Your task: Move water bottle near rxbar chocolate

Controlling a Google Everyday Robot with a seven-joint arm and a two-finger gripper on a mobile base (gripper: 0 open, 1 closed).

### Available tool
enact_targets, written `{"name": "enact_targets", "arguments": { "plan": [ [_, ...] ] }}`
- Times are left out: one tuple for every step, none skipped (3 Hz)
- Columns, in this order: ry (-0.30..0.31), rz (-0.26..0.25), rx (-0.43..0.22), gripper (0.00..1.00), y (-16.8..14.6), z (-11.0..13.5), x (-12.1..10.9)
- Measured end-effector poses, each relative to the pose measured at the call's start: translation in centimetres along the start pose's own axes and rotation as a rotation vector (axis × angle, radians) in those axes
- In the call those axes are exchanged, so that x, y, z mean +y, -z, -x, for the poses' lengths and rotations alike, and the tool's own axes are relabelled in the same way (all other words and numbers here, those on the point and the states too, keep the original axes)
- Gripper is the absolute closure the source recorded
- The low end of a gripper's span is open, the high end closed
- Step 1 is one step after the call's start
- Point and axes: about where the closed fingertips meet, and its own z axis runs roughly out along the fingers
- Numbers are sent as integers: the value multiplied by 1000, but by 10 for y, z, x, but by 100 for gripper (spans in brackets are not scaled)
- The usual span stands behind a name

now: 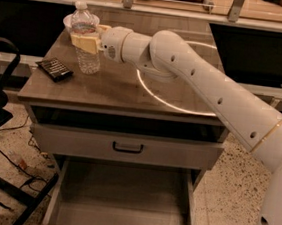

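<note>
Wood-topped cabinet (118, 89) fills the upper middle of the frame; its upper drawer (127, 147) is shut and the lower drawer (122, 198) is pulled open. The gripper (84, 42) is seen at upper left, with yellowish fingers (93, 44) clamped around the mid-body of the water bottle (89, 61), which is held upright. Whether the bottle's base touches the tabletop cannot be told. The rxbar chocolate (55, 69) lies flat near the table's left edge, just beside the bottle at its lower left, not touching. A white bowl (68, 20) is partly hidden behind the bottle.

Risks, as judged: the tall bottle could be tipped if let go while tilted. The bar could be knocked off the left edge if the bottle is pushed further left. The bowl could be clipped by the wrist.

Counted: one bottle, one bar, one bowl, one gripper, two drawers.
</note>
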Motion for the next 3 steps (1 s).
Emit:
{"name": "enact_targets", "arguments": {
  "plan": [
    [0, 0, 0, 85, 0, 3, 0],
    [0, 0, 0, 61, 0, 5, 0],
    [0, 0, 0, 38, 0, 5, 0]
  ]
}}
